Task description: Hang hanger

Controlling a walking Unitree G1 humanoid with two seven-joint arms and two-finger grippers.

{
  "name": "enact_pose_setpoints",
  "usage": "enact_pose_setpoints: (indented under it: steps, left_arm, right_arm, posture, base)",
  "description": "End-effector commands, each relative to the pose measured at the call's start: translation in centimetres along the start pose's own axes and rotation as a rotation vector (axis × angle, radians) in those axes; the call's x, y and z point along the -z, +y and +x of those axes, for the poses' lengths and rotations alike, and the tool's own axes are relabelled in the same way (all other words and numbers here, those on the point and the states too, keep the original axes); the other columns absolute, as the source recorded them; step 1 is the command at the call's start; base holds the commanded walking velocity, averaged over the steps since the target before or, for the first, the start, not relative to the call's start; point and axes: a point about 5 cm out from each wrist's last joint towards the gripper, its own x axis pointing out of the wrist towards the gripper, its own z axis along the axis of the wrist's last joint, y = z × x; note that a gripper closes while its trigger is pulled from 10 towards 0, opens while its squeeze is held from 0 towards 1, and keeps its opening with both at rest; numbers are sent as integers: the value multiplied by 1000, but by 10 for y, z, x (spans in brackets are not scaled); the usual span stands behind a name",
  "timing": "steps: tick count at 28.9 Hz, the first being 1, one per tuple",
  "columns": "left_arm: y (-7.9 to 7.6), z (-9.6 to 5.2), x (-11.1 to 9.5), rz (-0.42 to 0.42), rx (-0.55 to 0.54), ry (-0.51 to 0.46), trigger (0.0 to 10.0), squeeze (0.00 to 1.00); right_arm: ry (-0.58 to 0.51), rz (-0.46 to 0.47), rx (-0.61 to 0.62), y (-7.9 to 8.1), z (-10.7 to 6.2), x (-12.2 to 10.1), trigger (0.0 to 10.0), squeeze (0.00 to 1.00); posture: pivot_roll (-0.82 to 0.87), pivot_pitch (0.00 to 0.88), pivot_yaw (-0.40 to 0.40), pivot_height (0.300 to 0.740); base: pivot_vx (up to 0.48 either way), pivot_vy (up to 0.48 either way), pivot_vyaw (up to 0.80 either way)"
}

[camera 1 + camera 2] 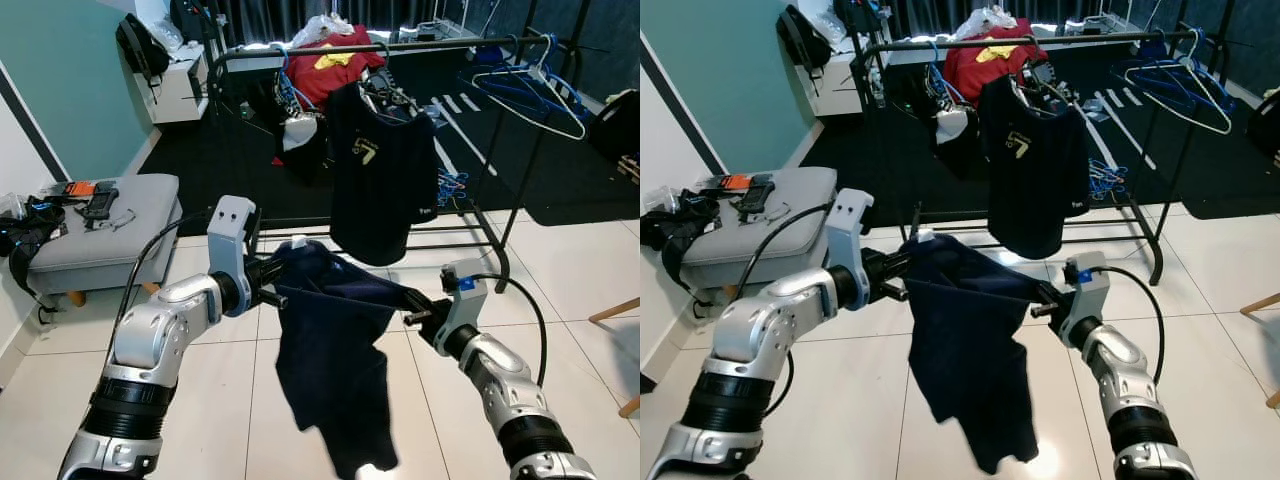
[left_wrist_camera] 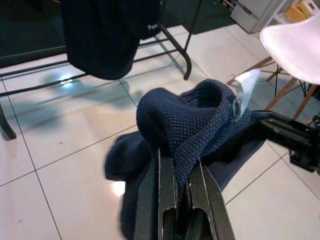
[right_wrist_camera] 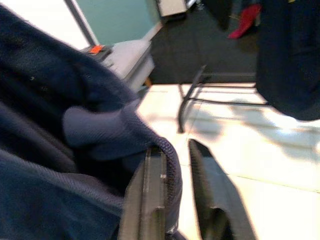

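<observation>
Before the rack [image 1: 520,160], left gripper [image 2: 182,175] clamps the navy shirt and right gripper [image 3: 172,165] is open around its edge

Both eye views are evenly and fairly brightly lit over the white tiled floor [image 1: 560,270]; the dark carpet [image 1: 200,150] behind the clothes rack [image 1: 1080,40] is rendered dim, with little detail. A small glare spot is seen on the tiles below the hem of the navy garment [image 1: 330,370]. Slight bowing of straight lines is noted toward the picture edges. In the left wrist view, focus is acceptable; pale reflections and soft shadows are recorded on the floor beneath the rack. The right wrist view is soft throughout, the near fabric being out of focus, and the tiles are overexposed.
</observation>
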Motion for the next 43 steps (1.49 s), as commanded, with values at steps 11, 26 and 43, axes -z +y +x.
enact_pose_setpoints:
  steps: [11, 26, 43]
  left_arm:
    - [-2, 4, 37, 20, -87, 80, 10000, 0]
    - [20, -14, 121, -161, -321, 107, 10000, 0]
    - [6, -14, 131, -88, -361, 64, 10000, 0]
  right_arm:
    - [-75, -80, 39, 10, 1, -3, 10000, 1000]
    - [38, 42, 458, 7, -27, 53, 10000, 0]
    - [161, -20, 188, 33, -7, 64, 10000, 0]
  posture:
    - [-8, 32, 92, 740]
    - [-15, 36, 67, 740]
    - [4, 47, -62, 740]
  base:
    - [0, 0, 0]
    - [0, 0, 0]
    - [0, 0, 0]
